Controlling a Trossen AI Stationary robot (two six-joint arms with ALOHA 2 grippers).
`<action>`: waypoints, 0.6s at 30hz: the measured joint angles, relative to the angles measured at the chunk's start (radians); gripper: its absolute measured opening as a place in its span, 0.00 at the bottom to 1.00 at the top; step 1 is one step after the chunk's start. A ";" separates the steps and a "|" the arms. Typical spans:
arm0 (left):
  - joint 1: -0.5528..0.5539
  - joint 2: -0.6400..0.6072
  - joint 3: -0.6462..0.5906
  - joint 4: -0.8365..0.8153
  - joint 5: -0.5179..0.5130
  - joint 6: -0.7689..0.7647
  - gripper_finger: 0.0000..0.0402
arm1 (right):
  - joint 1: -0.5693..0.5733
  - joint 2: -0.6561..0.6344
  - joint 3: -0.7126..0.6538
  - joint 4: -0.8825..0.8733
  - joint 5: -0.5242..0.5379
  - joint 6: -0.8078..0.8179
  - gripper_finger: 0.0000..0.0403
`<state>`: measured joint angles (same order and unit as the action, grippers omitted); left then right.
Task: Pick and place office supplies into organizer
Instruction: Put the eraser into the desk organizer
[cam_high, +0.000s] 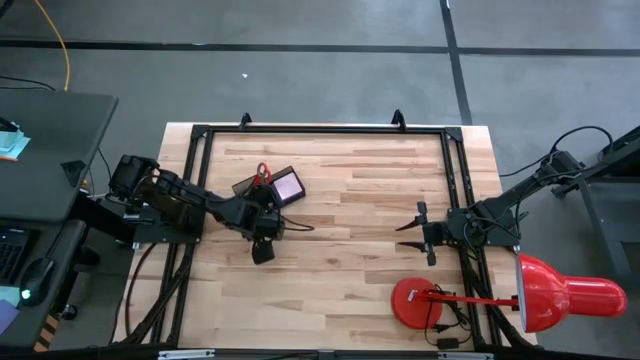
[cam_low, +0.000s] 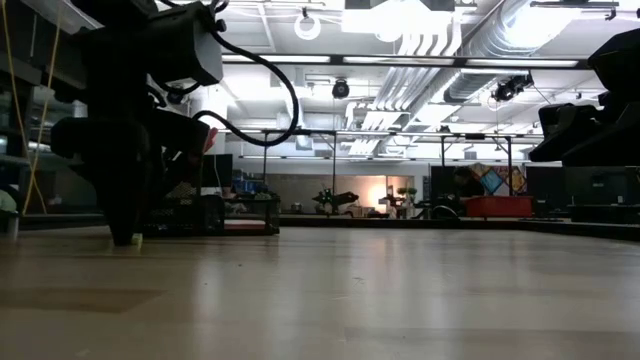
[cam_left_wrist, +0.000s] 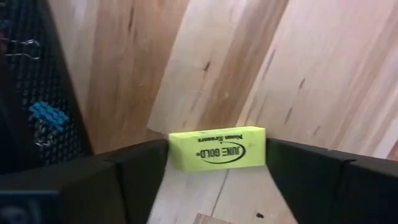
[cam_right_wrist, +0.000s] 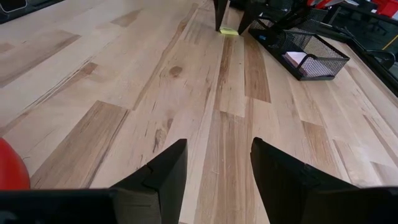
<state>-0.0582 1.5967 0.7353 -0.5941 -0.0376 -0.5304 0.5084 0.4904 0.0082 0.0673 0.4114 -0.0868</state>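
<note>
The yellow eraser (cam_left_wrist: 217, 148) lies flat on the desk (cam_high: 380, 200), right between the fingers of the left pincer (cam_left_wrist: 214, 171). Its long side runs from finger to finger. The fingers are apart, not squeezing yet. The organizer (cam_high: 272, 186) sits just beside. The right pincer (cam_right_wrist: 214, 168) waits far off, fingers apart.

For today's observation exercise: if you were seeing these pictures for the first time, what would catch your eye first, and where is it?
Probably the bright yellow eraser, lying on the wooden table between the fingers of the left gripper, which stands over it beside the black mesh organizer. Next, the big red desk lamp at the table's right near corner, close to the waiting right gripper, whose fingers are open.
</note>
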 joint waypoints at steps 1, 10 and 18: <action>0.000 0.000 0.000 0.000 0.000 0.000 0.62 | 0.000 0.000 0.000 0.000 0.000 0.000 0.42; 0.001 0.000 -0.003 0.027 -0.007 0.011 0.28 | 0.000 0.000 0.000 0.000 0.000 0.000 0.42; 0.000 0.006 0.015 0.021 -0.008 -0.005 0.14 | 0.000 0.000 0.000 0.000 0.000 0.000 0.42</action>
<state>-0.0582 1.6025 0.7499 -0.5727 -0.0452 -0.5353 0.5087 0.4906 0.0082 0.0673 0.4118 -0.0868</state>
